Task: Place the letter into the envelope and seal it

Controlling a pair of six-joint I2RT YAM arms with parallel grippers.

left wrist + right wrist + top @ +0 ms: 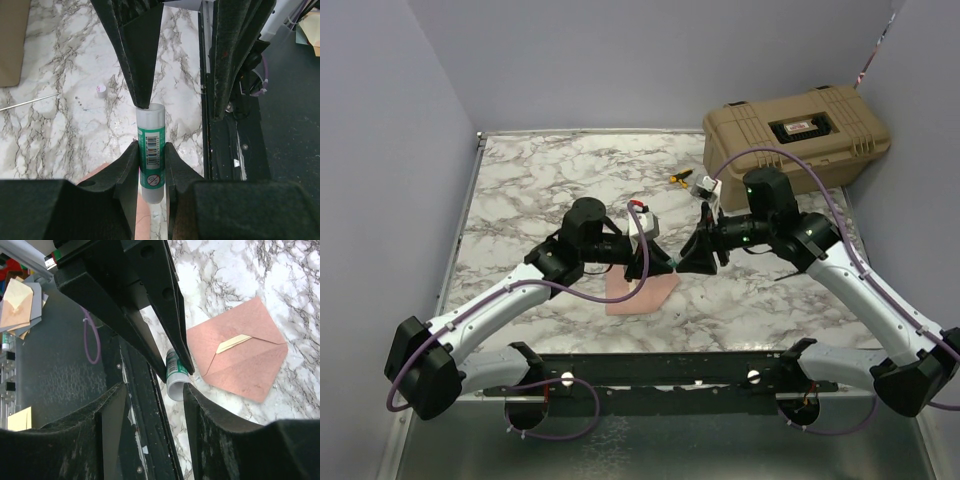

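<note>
My left gripper (151, 150) is shut on a green-and-white glue stick (151, 140) and holds it above the table's near middle (655, 262). My right gripper (154, 387) is open, facing it. The stick's white end (175, 379) lies against its right finger, not clamped. In the top view the right gripper (690, 258) meets the left tip to tip. The salmon envelope (240, 355) lies flat on the marble below, flap open, a pale strip (233, 343) showing at the pocket edge. It also shows in the top view (640, 293). No separate letter sheet is in view.
A tan hard case (795, 130) stands at the back right. A small yellow-black tool (680, 178) lies near it. A small white cap (101, 90) lies on the marble. The black mounting rail (650, 370) runs along the near edge.
</note>
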